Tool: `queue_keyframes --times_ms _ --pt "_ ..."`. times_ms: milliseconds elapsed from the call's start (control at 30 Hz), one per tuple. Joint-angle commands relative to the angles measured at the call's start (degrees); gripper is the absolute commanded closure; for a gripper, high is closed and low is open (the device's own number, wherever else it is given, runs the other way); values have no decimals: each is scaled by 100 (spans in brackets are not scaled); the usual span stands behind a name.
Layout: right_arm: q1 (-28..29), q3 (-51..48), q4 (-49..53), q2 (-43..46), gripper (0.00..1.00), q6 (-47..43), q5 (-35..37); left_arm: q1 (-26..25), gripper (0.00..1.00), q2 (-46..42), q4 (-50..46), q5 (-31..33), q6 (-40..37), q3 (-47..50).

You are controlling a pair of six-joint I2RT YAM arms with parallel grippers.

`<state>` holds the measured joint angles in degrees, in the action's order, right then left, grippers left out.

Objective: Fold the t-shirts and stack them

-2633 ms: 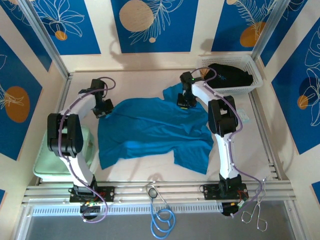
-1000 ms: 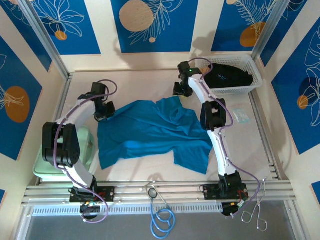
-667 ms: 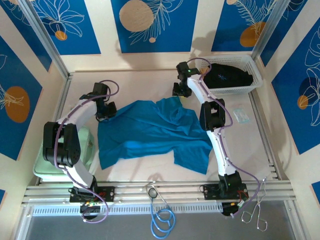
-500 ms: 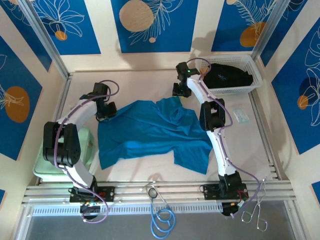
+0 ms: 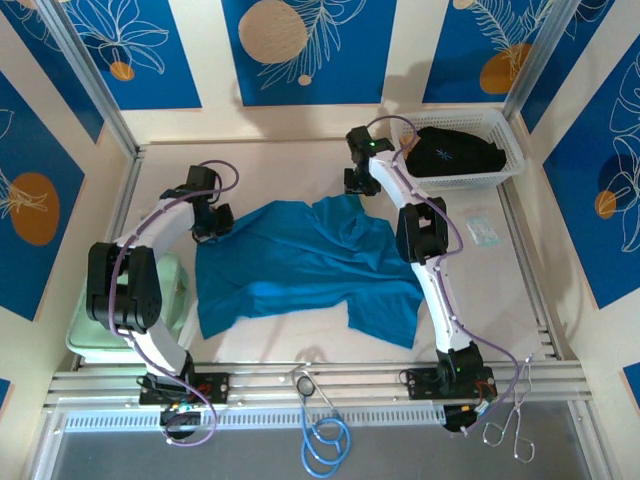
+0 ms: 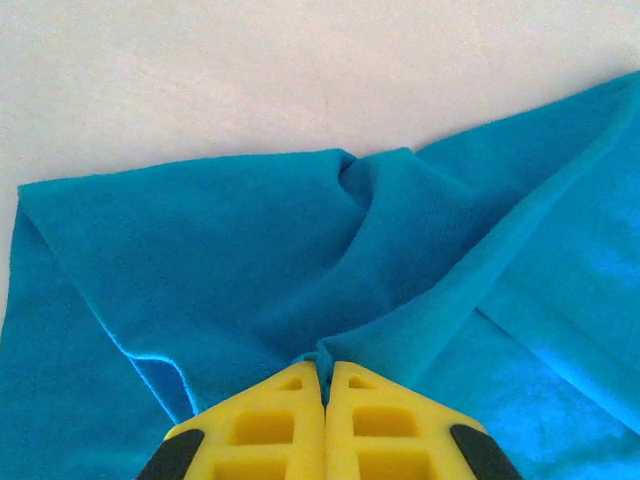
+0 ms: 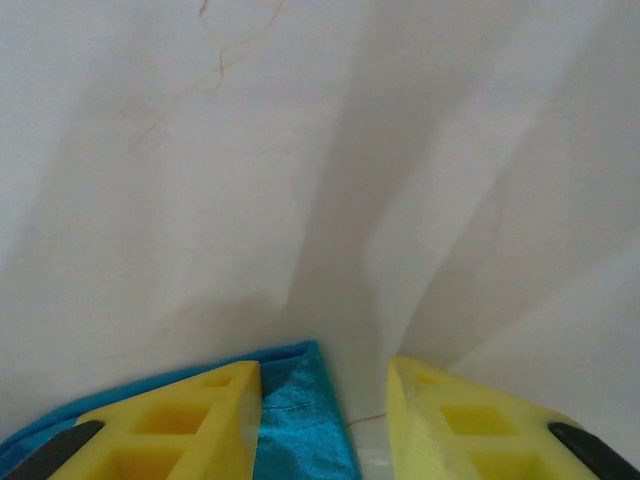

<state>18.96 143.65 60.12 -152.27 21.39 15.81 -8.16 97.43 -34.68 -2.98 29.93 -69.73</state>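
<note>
The left arm [image 5: 155,220] was seen stretched forward from its base, with its elbow bent beside the left edge of the teal-blue t-shirt [image 5: 300,260]. The left hand [image 5: 207,222] was held above the desk at the far left corner of this shirt. In the left wrist view the two yellow fingers [image 6: 285,430] of the left hand [image 6: 323,372] were pressed together, and a fold of the teal-blue t-shirt [image 6: 250,250] was pinched between them.

The right arm [image 5: 425,235] was extended far across the right side of the shirt, and the right hand [image 5: 357,182] was held just beyond its far right corner. In the right wrist view the fingers of the right hand [image 7: 325,375] were spread apart. A tip of the teal cloth [image 7: 295,420] was lying in the gap, next to one finger, and nothing was gripped.

The shirt was spread out, wrinkled, in the middle of the pale desk [image 5: 280,170]. Beyond its far right corner a white mesh basket [image 5: 470,178] was placed, and the black t-shirt [image 5: 455,150] was lying inside it. To the left of the shirt a pale green bin [image 5: 85,340] was resting near the edge of the desk. In front of the shirt, past the metal rails, a coiled blue stethoscope [image 5: 325,440] and a metal scissors-like tool [image 5: 510,425] were seen. The desk was enclosed by cream walls with blue flower-patterned panels [image 5: 300,50].
</note>
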Motion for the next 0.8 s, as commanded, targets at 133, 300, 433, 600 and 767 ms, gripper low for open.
queue_keyframes --times_ms 133,300,433,600,767 --pt "222 -234 939 -210 73 23 -575 -79 100 187 90 -71 -23 -65" --pt "204 -163 962 -329 92 15 -758 -86 99 265 110 -62 -23 -74" --pt "190 -128 973 -324 100 6 -800 -88 100 320 124 -75 -23 -107" --pt "156 -114 974 186 100 -59 -659 -96 100 272 5 -106 -42 -484" --pt "84 -725 664 1667 100 -94 -463 -141 100 -238 -403 -58 -183 -1308"
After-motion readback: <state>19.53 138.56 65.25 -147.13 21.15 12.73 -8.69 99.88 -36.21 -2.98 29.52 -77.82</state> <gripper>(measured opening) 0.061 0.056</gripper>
